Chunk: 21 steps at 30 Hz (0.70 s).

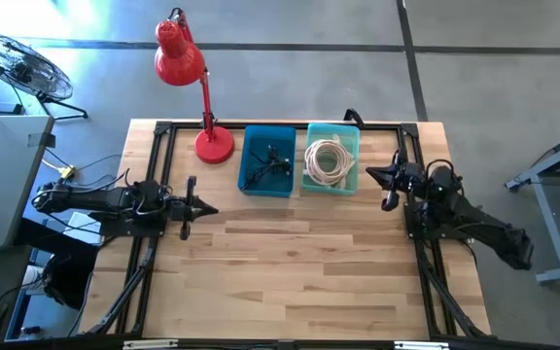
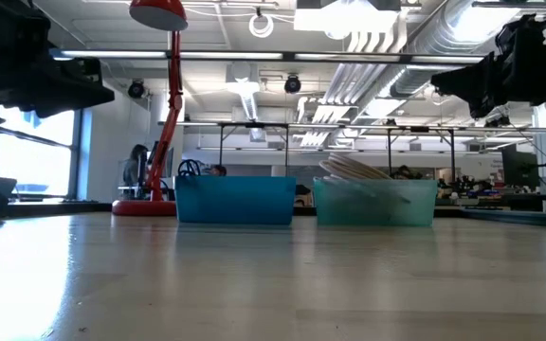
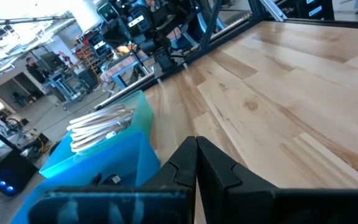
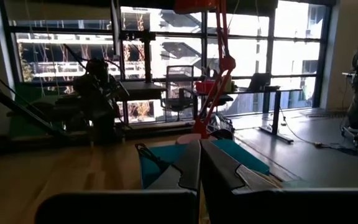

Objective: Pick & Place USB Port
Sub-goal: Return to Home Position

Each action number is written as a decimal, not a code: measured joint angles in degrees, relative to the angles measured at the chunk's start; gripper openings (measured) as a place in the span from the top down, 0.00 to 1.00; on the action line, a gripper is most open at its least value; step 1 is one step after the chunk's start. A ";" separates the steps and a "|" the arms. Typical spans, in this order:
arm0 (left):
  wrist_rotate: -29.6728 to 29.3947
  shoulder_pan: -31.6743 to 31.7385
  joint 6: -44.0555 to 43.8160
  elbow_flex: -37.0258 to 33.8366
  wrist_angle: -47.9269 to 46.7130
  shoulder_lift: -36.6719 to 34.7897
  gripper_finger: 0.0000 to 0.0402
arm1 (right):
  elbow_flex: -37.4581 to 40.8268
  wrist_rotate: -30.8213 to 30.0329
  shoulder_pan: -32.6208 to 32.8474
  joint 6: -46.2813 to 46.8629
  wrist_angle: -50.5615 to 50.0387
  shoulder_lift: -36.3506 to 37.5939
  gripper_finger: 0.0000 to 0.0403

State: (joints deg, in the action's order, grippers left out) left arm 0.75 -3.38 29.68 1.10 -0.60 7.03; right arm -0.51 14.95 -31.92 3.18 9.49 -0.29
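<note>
Two bins are seen from above at the far edge of the table (image 1: 290, 277): black charger cable (image 1: 266, 165) in the blue bin (image 1: 265, 192), light brown hdmi cable (image 1: 327, 161) coiled in the light green bin (image 1: 330, 190). In the wrist views, left gripper (image 3: 196, 143) and right gripper (image 4: 200, 146) are shown clenched, empty.

the matte black, blocky-jointed left arm (image 1: 105, 201) at mid-left and its twin right arm (image 1: 465, 219) at mid-right each taper to two slim, wedge-shaped black fingers (image 3: 219, 171).
</note>
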 joint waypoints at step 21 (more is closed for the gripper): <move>-2.62 0.00 -2.33 0.00 0.53 1.42 0.99 | 0.02 -33.86 28.09 -3.23 -4.99 -0.07 1.00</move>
State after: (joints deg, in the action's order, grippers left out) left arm -1.86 -3.38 27.35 1.10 -0.07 8.45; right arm -0.49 -18.91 -3.83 -0.05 4.49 -0.36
